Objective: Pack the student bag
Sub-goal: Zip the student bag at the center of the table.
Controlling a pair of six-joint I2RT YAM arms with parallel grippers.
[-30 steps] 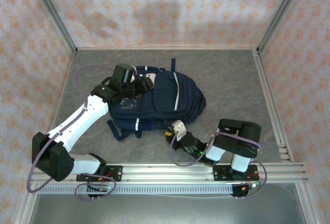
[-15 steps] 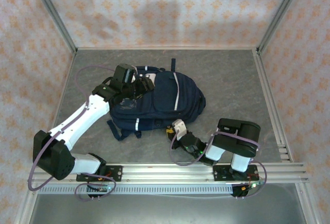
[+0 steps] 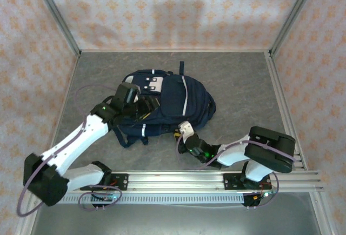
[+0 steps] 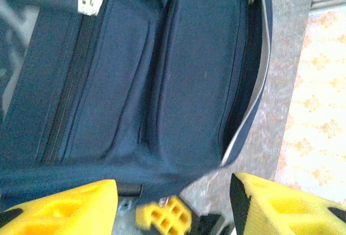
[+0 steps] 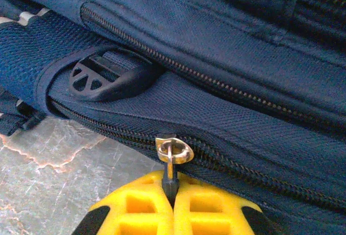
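**Right claw (image 5: 172, 194) pinches zipper pull (image 5: 171, 162)**

The student bag (image 3: 173, 97) lies flat mid-worktop (image 3: 243, 84). Its pull sits at the bag's 6 o'clock edge, held between tips pressed together. Left claw (image 4: 173, 192), spread, hovers over its 9 o'clock side.

No legible text, label, brand, number or sign anywhere on the student bag (image 3: 189, 102)

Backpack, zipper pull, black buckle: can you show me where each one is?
backpack (image 3: 168, 102): top view, on its navy front panel.
zipper pull (image 5: 174, 152): right wrist view, on its metal ring.
black buckle (image 5: 105, 75): right wrist view, on its plastic middle.
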